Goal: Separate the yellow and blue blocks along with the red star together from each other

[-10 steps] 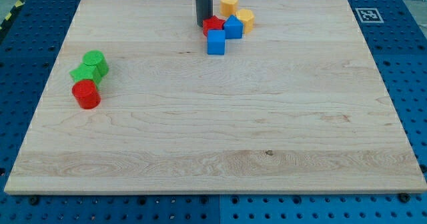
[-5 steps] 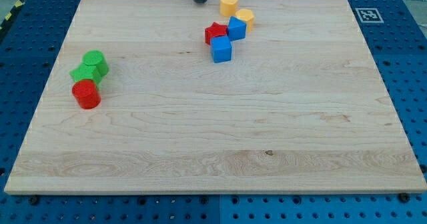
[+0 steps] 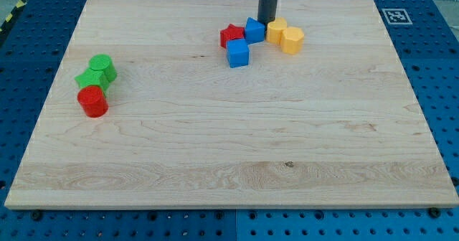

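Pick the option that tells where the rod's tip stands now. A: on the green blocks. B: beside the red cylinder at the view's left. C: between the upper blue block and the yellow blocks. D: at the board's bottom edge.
C: my tip sits between the upper blue block and the yellow blocks, near the view's top.

We are looking at a pale, smooth, matt wooden board (image 3: 215, 148) with visible grain, lying on a blue perforated metal-looking table (image 3: 29, 54). The small coloured blocks, like the red star block (image 3: 231, 35), are appearing matt and plastic-like; the dark rod's tip (image 3: 267, 23) is looking dull.
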